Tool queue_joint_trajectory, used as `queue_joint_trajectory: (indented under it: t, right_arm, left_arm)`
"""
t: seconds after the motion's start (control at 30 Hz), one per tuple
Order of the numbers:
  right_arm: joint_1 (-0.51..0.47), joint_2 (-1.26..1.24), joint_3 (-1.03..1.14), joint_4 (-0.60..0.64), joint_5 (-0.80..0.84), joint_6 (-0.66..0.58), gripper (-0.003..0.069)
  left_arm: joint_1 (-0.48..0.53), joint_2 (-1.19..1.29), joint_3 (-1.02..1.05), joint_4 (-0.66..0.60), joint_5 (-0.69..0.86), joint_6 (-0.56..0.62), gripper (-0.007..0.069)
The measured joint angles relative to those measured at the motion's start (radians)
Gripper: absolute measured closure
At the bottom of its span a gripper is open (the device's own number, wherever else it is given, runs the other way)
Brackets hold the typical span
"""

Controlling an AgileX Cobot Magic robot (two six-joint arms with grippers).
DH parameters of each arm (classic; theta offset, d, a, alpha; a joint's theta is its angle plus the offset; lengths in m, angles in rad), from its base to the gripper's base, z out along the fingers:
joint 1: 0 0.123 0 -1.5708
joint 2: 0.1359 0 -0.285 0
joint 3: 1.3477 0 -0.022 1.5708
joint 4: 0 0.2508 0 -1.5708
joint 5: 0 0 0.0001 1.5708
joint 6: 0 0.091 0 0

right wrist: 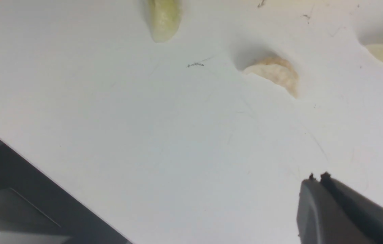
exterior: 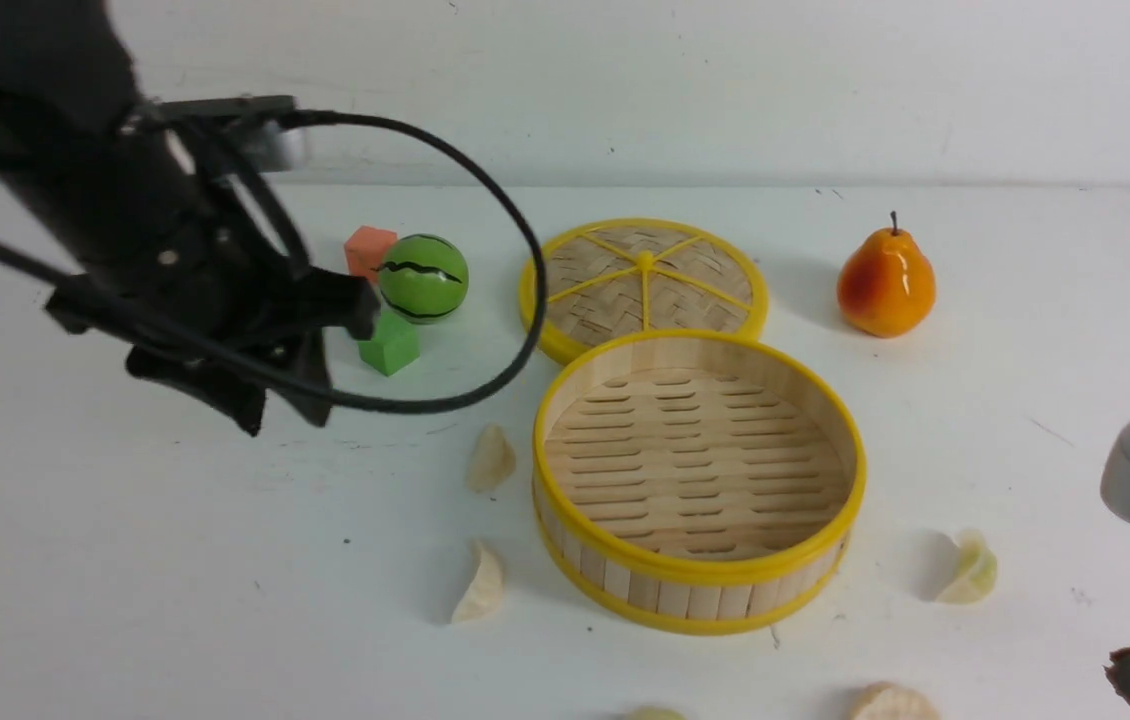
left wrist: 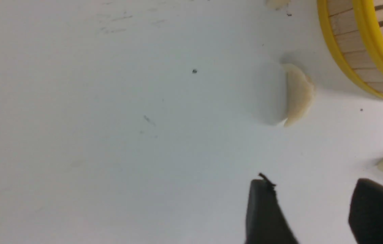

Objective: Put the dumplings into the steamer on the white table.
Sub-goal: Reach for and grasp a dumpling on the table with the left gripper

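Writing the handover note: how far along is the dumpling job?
Done: nothing, the steamer is empty. In hand: nothing; the left gripper is open, the right gripper shut and empty. To do: all five dumplings, lying on the table.

Bright even light, soft shadows, glare on pear (exterior: 885,283), left arm blurred in front view

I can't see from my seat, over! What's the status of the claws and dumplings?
Left claw open, empty. Right claw shut, empty. Steamer empty, all five dumplings on the table. Lid off, nothing blocking.
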Motion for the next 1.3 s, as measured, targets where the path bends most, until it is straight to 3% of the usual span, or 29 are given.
queue_joint_trajectory:
  t: [0.13, 0.27, 0.53, 0.93, 1.03, 1.17, 1.2, 1.23, 1.3]
  right_arm:
    - [0.000, 0.000, 0.000, 0.015, 0.000, 0.001, 0.0666]
    - [0.000, 0.000, 0.000, 0.039, 0.000, 0.001, 0.0662]
    - [0.000, 0.000, 0.000, 0.060, 0.007, 0.006, 0.0657]
    - [0.000, 0.000, 0.000, 0.060, 0.007, 0.026, 0.0646]
    - [0.000, 0.000, 0.000, 0.058, 0.007, 0.027, 0.0642]
    - [0.000, 0.000, 0.000, 0.058, 0.007, 0.027, 0.0638]
    - [0.000, 0.000, 0.000, 0.058, 0.007, 0.027, 0.0637]
    - [0.000, 0.000, 0.000, 0.058, 0.007, 0.027, 0.0638]
    - [0.000, 0.000, 0.000, 0.058, 0.007, 0.027, 0.0638]
  left_arm:
    - [-0.031, 0.144, -0.108, 0.006, -0.017, 0.007, 0.0102]
    - [-0.037, 0.286, -0.205, 0.024, -0.052, 0.007, 0.0053]
    - [-0.037, 0.488, -0.329, 0.042, -0.147, 0.010, 0.0062]
    - [-0.037, 0.625, -0.341, -0.011, -0.236, 0.011, 0.0091]
    - [-0.037, 0.629, -0.347, -0.014, -0.237, 0.011, 0.0134]
    - [-0.038, 0.632, -0.349, -0.002, -0.235, 0.010, 0.0255]
    - [-0.039, 0.632, -0.349, 0.003, -0.230, 0.010, 0.0354]
    - [-0.040, 0.632, -0.349, 0.008, -0.226, 0.010, 0.0398]
    - [-0.042, 0.630, -0.349, 0.026, -0.215, 0.009, 0.0389]
